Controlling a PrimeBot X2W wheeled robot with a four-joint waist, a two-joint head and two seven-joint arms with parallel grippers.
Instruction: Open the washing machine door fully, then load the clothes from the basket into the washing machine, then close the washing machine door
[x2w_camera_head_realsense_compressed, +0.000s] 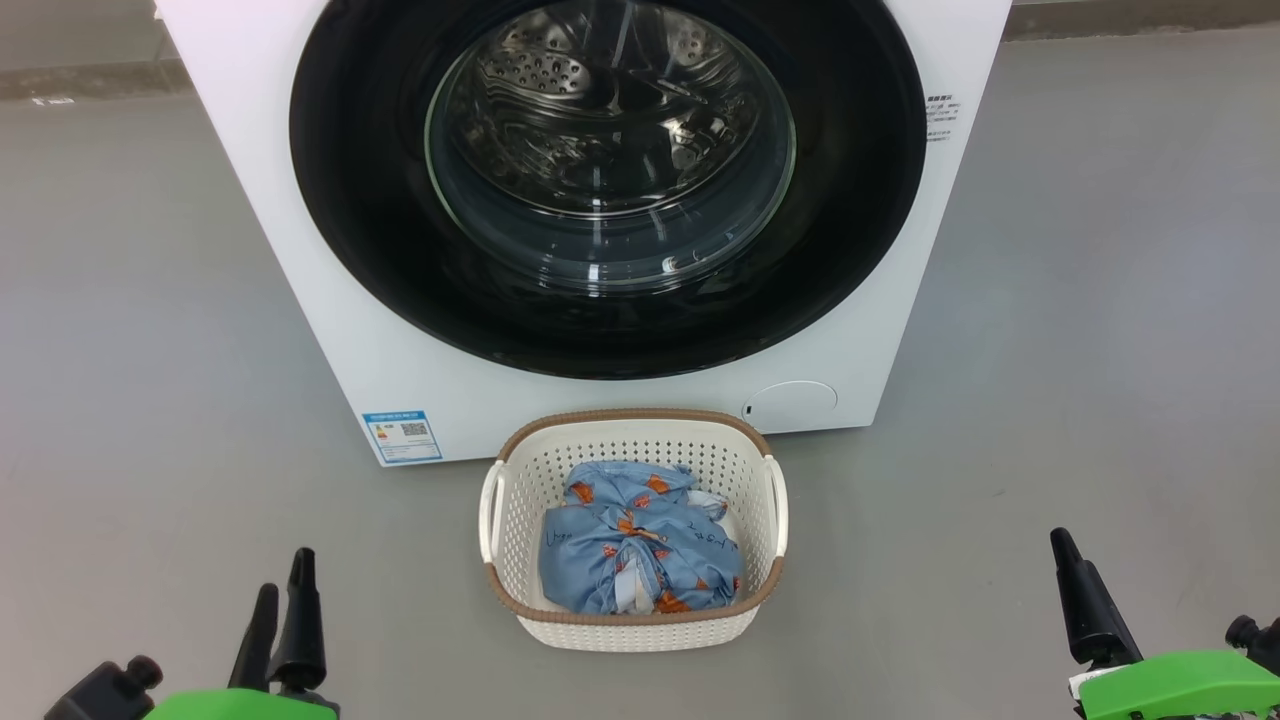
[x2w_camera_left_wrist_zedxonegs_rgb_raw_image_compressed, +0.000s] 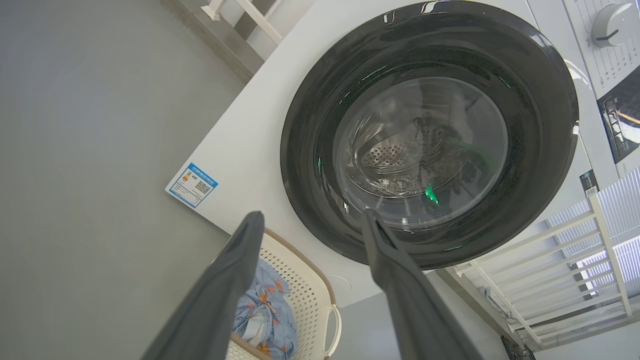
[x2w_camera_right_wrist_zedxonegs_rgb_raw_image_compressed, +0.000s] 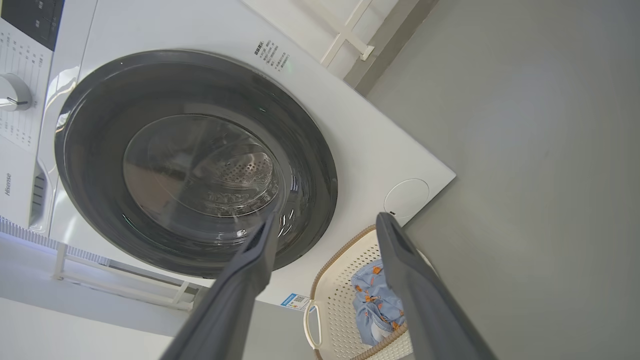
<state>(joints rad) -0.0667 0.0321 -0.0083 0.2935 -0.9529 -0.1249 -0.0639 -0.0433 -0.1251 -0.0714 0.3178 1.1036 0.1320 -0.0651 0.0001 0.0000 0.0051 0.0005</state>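
Observation:
The white washing machine (x2w_camera_head_realsense_compressed: 290, 300) stands straight ahead with its round black door (x2w_camera_head_realsense_compressed: 380, 250) shut flat against the front; the steel drum shows through the glass window. On the floor before it sits the cream basket (x2w_camera_head_realsense_compressed: 630, 415), holding the bundled light blue clothes (x2w_camera_head_realsense_compressed: 630, 550). My left gripper (x2w_camera_left_wrist_zedxonegs_rgb_raw_image_compressed: 312, 215) is open at the lower left, well short of the basket, and its fingers (x2w_camera_head_realsense_compressed: 285, 610) hold nothing. At the lower right my right gripper (x2w_camera_right_wrist_zedxonegs_rgb_raw_image_compressed: 327, 220) is also open and empty, with one finger (x2w_camera_head_realsense_compressed: 1085, 600) showing in the head view.
Grey floor (x2w_camera_head_realsense_compressed: 1100, 350) spreads on both sides of the machine and basket. A blue energy sticker (x2w_camera_head_realsense_compressed: 402, 437) and a round flap (x2w_camera_head_realsense_compressed: 790, 405) sit low on the machine's front. White railings (x2w_camera_left_wrist_zedxonegs_rgb_raw_image_compressed: 565, 280) stand beside the machine. A control dial (x2w_camera_left_wrist_zedxonegs_rgb_raw_image_compressed: 612, 25) is at its top.

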